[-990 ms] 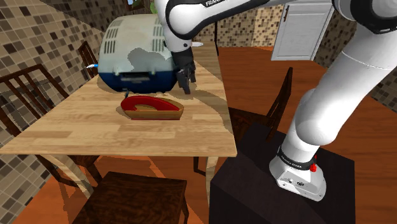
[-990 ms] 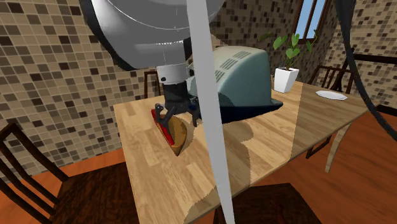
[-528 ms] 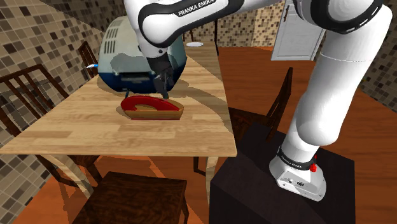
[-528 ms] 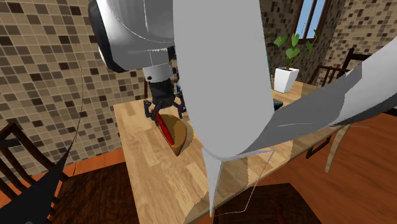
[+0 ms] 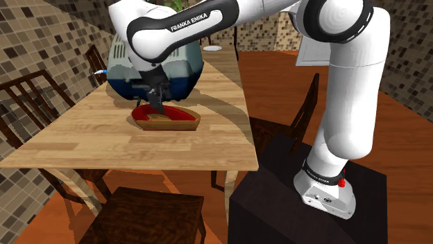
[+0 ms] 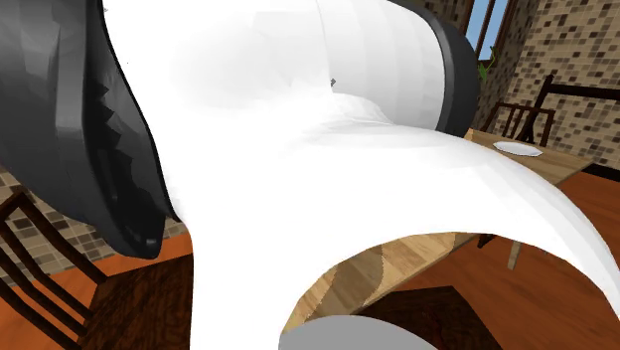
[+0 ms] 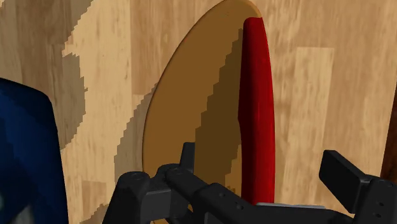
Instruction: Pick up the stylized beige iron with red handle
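Gripper [image 5: 159, 106] poised over the beige iron [image 5: 172, 122] on the wooden table [image 5: 83, 138], fingers [image 7: 342, 173] parted astride its red handle [image 7: 256, 95], grasping nothing.

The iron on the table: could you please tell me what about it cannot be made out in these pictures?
1. Second exterior view: the arm's white link, close to the camera, covers most of the table.
2. Shoulder view: the gripper covers part of the iron; whether its fingertips touch cannot be told.
3. Wrist view: the iron's near end lies behind the gripper; the blue case is cut off by the edge.
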